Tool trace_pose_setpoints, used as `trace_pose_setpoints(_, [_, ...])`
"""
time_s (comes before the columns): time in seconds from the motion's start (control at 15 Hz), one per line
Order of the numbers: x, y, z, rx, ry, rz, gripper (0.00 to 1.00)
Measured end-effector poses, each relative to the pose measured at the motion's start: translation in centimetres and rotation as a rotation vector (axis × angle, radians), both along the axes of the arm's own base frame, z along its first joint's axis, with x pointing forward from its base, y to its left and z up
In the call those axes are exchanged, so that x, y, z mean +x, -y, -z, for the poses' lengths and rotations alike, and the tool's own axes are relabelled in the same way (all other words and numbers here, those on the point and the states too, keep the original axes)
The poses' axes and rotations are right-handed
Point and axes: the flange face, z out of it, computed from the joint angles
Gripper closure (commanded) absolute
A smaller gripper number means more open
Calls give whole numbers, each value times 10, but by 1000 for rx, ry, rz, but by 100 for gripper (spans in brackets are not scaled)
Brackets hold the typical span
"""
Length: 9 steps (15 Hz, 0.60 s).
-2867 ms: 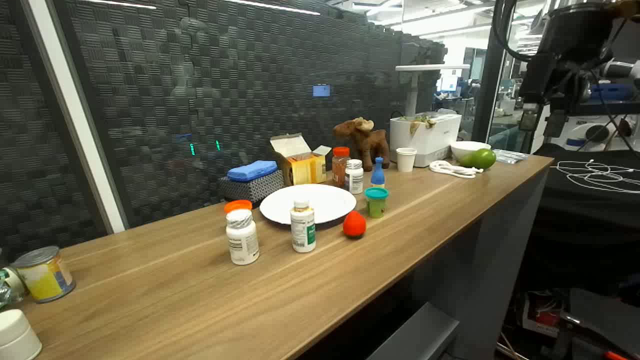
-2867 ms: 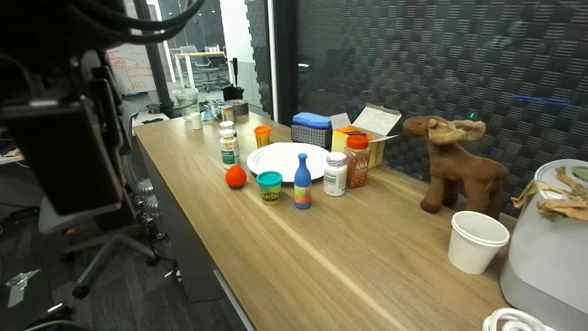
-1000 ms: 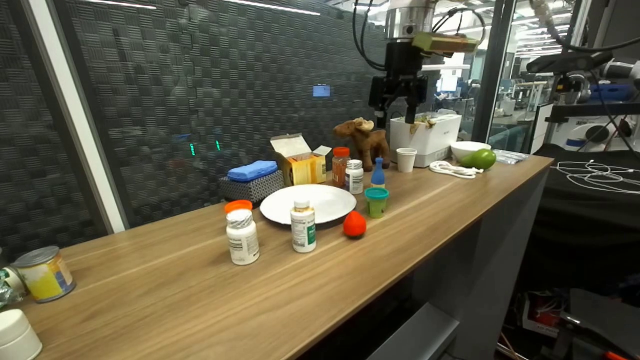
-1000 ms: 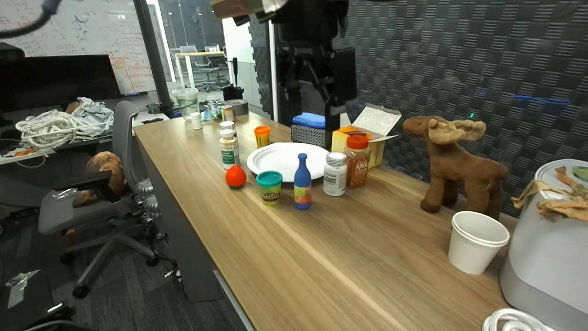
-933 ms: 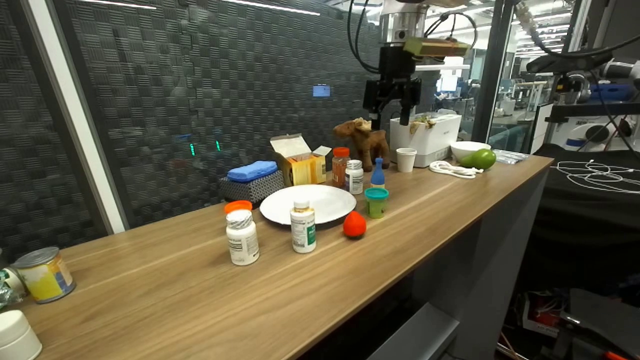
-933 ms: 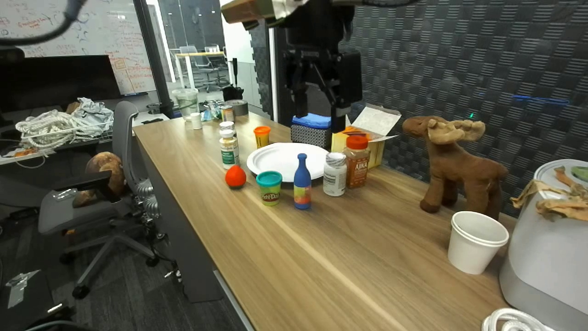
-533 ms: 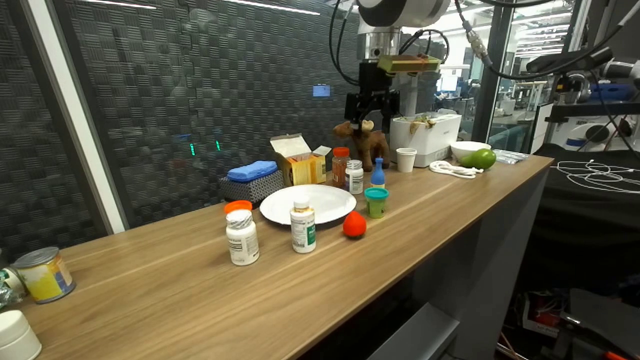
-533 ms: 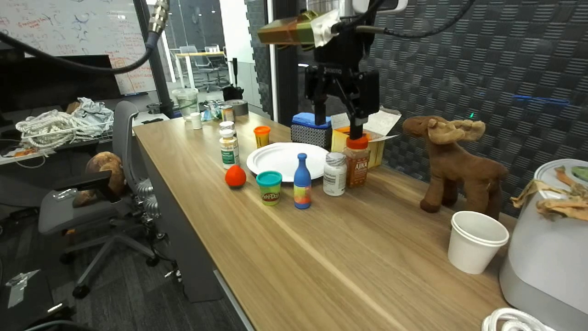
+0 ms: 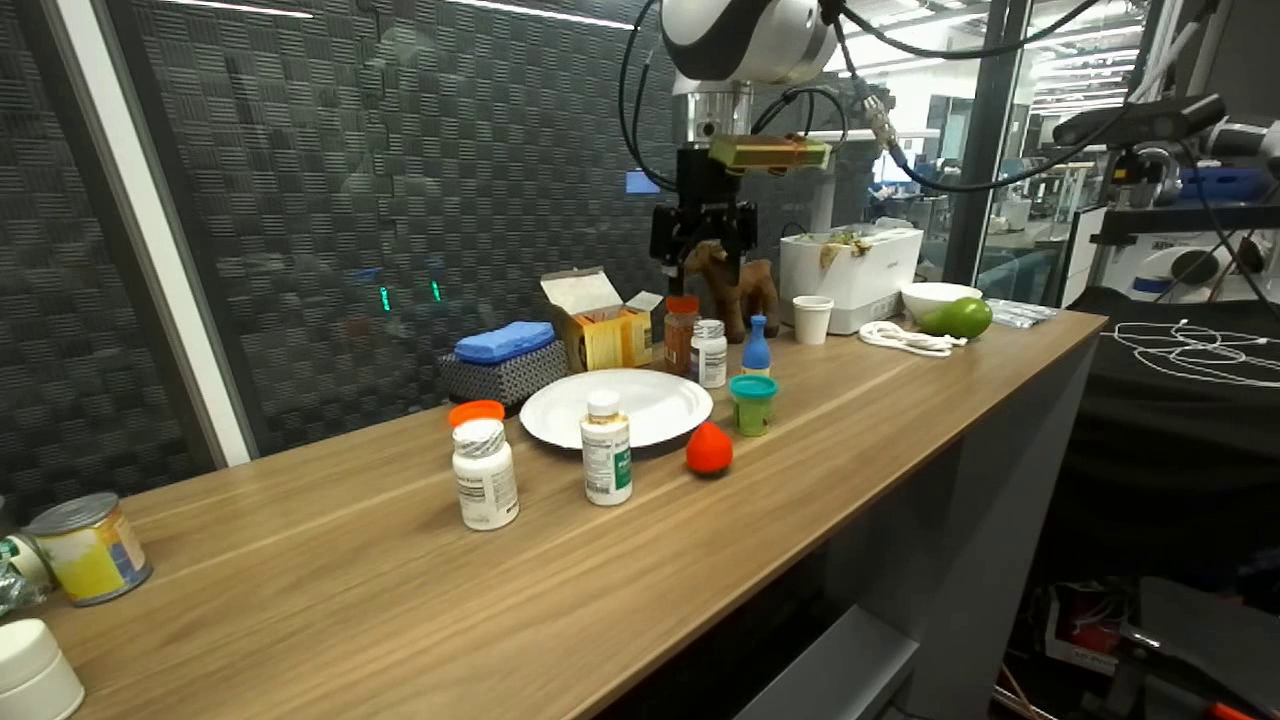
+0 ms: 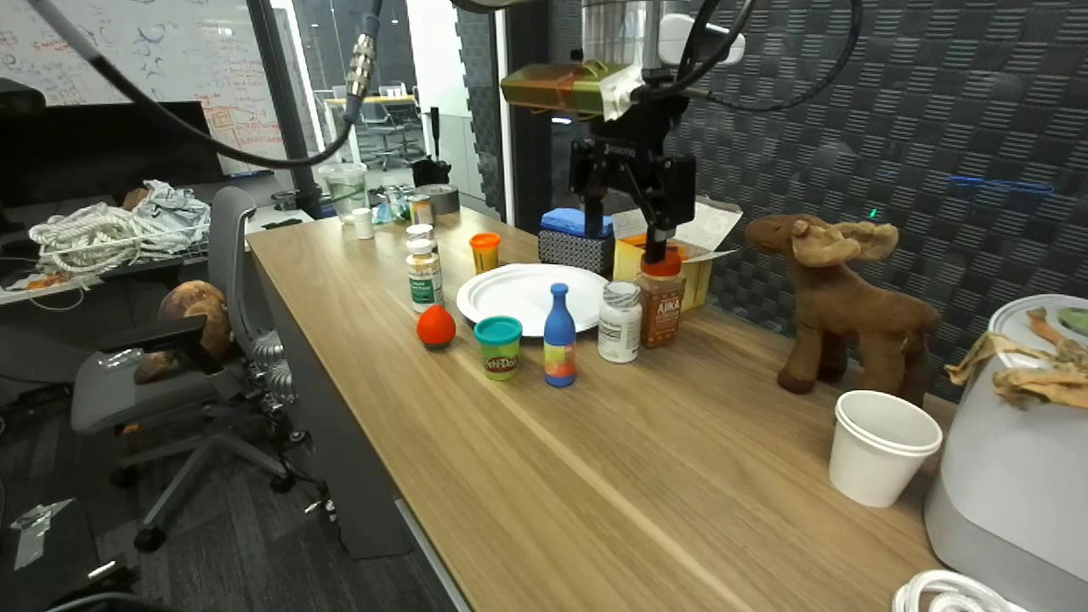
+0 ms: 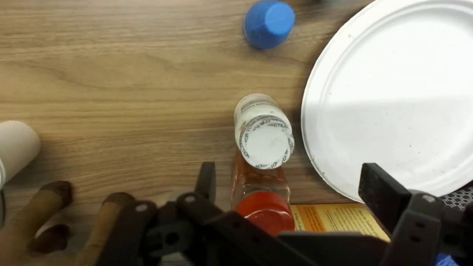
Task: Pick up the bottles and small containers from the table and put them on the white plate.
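White bottle (image 11: 264, 129), centre of the wrist view, probably light, stiff, slightly slick, best gripped round its middle; fingers (image 11: 382, 195) spread wide, holding nothing.

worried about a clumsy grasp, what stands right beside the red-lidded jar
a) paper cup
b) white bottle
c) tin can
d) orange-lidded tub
b, since a white bottle stands close beside the red-lidded jar in both exterior views and the wrist view.
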Motion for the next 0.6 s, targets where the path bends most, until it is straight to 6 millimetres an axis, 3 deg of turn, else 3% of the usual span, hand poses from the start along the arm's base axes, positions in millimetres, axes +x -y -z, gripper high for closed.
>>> trace_pose_setpoints(0.27, [15,6,16,-4,-2,-9,0])
trace_pose_setpoints(0.4, [21,10,20,-7,3,-13,26])
trace_pose_setpoints(0.6, [29,14,21,-11,16,-18,50])
